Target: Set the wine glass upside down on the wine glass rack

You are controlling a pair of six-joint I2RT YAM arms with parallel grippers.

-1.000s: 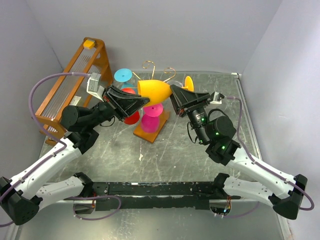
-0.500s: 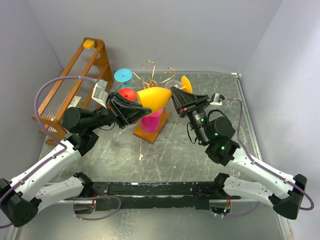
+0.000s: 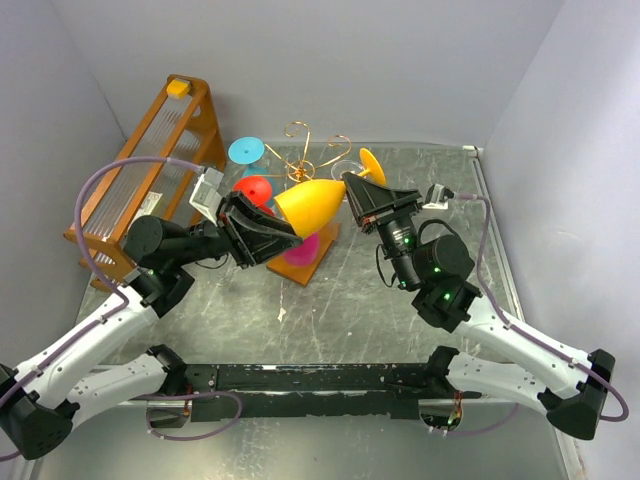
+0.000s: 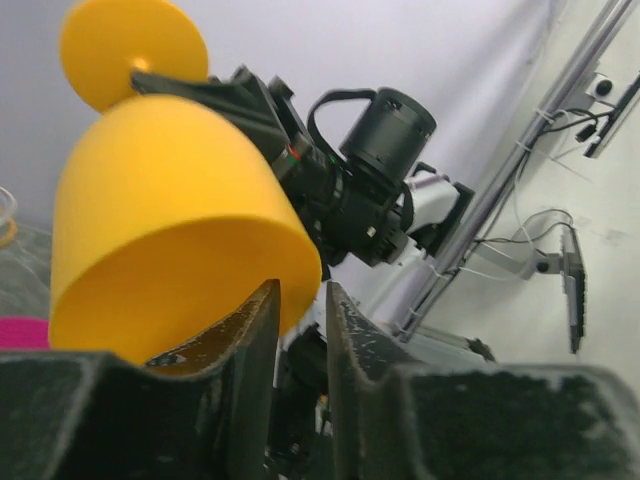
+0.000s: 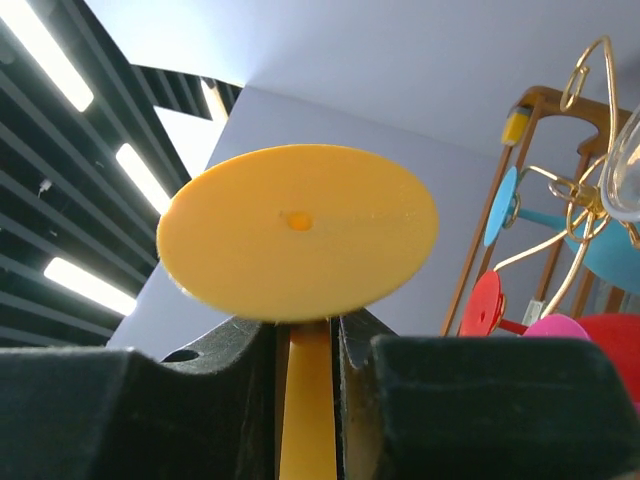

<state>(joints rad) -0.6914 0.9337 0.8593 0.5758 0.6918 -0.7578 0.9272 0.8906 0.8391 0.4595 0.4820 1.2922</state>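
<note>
The yellow wine glass [image 3: 312,202] hangs in the air on its side, bowl pointing left and foot [image 3: 372,165] to the right. My right gripper [image 3: 348,190] is shut on its stem just under the foot [image 5: 300,230]; the right wrist view shows the stem [image 5: 305,400] pinched between both fingers. My left gripper [image 3: 294,238] sits just below the bowl's rim, jaws a narrow gap apart with nothing between them [image 4: 303,300]; the bowl [image 4: 170,220] lies up and left of them. The wine glass rack's gold wire [image 3: 300,135] rises behind the glass, above its wooden base [image 3: 300,270].
A pink glass [image 3: 305,250] stands upside down on the rack. A red glass [image 3: 252,188] and one with a blue foot [image 3: 246,150] hang at its left. A tall orange-brown slatted wooden frame [image 3: 150,170] stands at the back left.
My left gripper has let go of the bowl's rim and dropped back below it. My right gripper has closed on the stem and now carries the glass alone.
</note>
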